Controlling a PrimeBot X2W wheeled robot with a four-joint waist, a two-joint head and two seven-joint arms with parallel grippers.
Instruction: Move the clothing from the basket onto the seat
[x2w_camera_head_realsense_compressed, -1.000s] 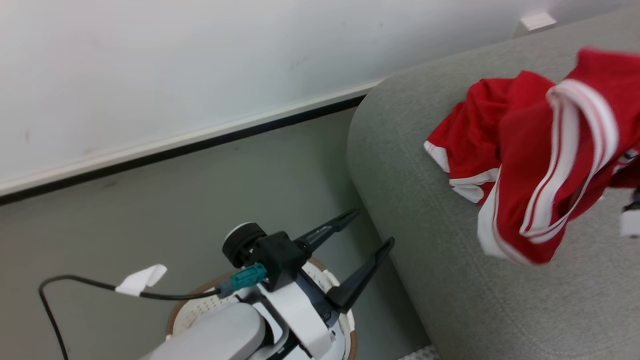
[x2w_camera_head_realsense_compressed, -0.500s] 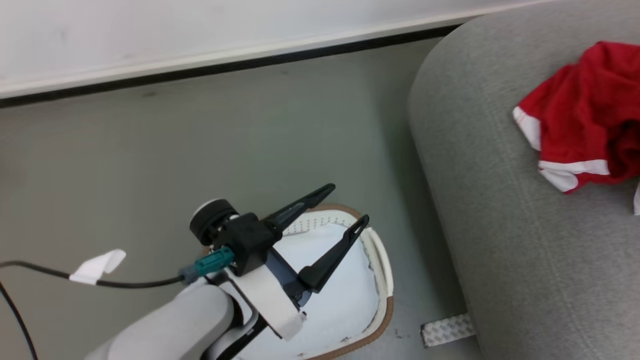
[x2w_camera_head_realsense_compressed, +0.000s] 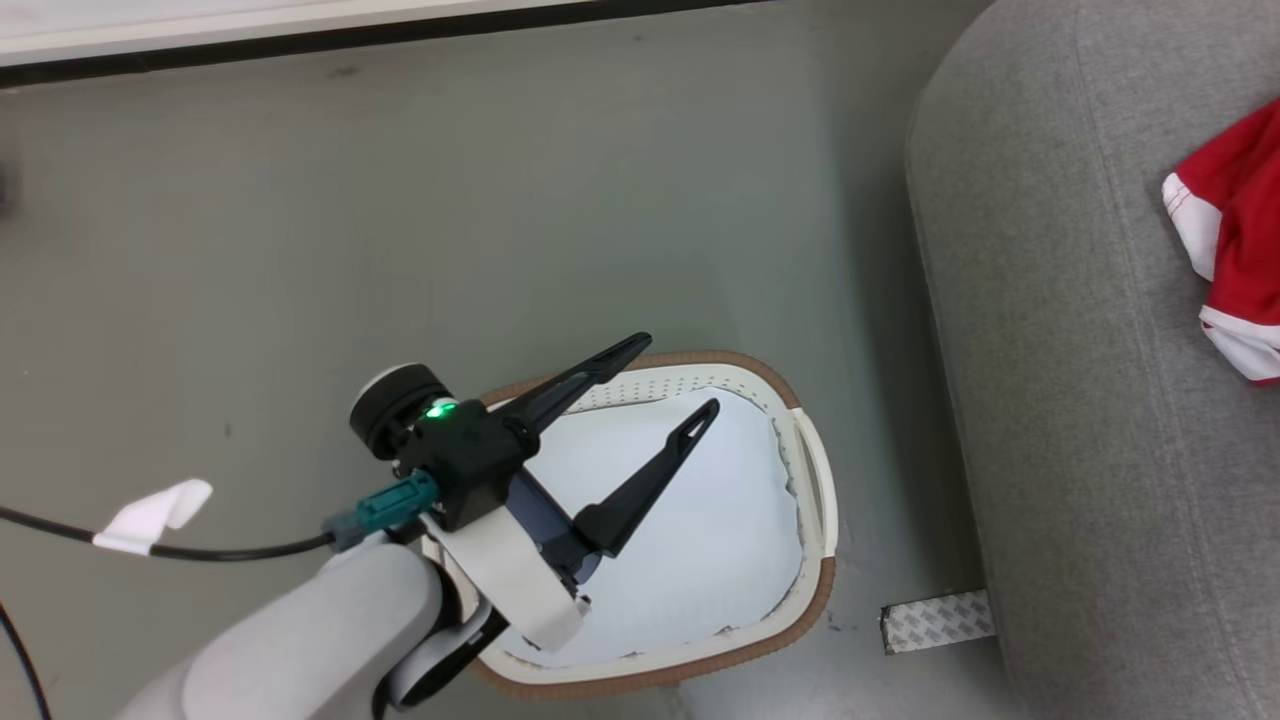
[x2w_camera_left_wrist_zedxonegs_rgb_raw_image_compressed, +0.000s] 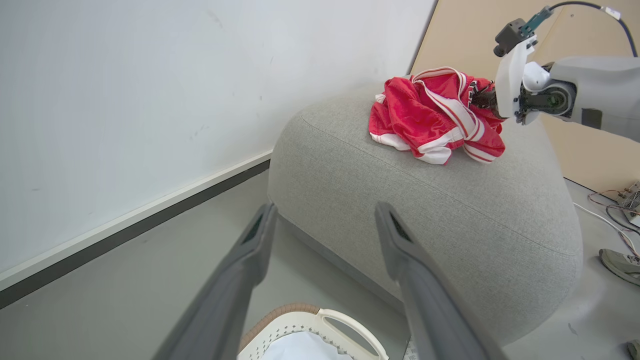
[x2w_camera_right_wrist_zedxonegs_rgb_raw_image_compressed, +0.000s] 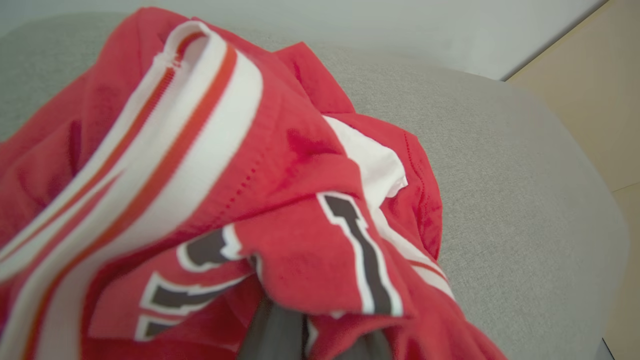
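At the far left a black cable (x2w_camera_head_realsense_compressed: 230, 550) carrying a white tape tag (x2w_camera_head_realsense_compressed: 150, 508) is trailing over the grey-green floor (x2w_camera_head_realsense_compressed: 400, 200) to a teal connector (x2w_camera_head_realsense_compressed: 385, 503) on the left arm's wrist; a small green light (x2w_camera_head_realsense_compressed: 437, 410) is glowing on the black housing there. The left gripper (x2w_camera_head_realsense_compressed: 680, 373) is hanging over the laundry basket (x2w_camera_head_realsense_compressed: 820, 590) with its two dark fingers spread wide, released and grasping nothing, touching neither the brown rim nor the contents. The basket is sitting on the floor just left of the sofa (x2w_camera_head_realsense_compressed: 1080, 400), and a plain white cloth (x2w_camera_head_realsense_compressed: 700, 540) is lying in its bottom. A strip of patterned grey tape (x2w_camera_head_realsense_compressed: 935, 620) is lying on the floor between basket and sofa, just beside the sofa's base.

The red garments (x2w_camera_left_wrist_zedxonegs_rgb_raw_image_compressed: 430, 115) are resting in a crumpled heap on top of the sofa, toward its far right part and well apart from the basket. The right gripper (x2w_camera_left_wrist_zedxonegs_rgb_raw_image_compressed: 482, 97) is reaching in from the right with its fingers buried in the heap, clenched on a fold of the red fabric. In the right wrist view the fabric is draping over those fingers, showing broad white stripes and dark, white-edged lettering.

Farther right a tan panel (x2w_camera_left_wrist_zedxonegs_rgb_raw_image_compressed: 465, 40) is standing behind the sofa; loose wires (x2w_camera_left_wrist_zedxonegs_rgb_raw_image_compressed: 612, 200) and a shoe (x2w_camera_left_wrist_zedxonegs_rgb_raw_image_compressed: 620, 265) are lying on the floor.
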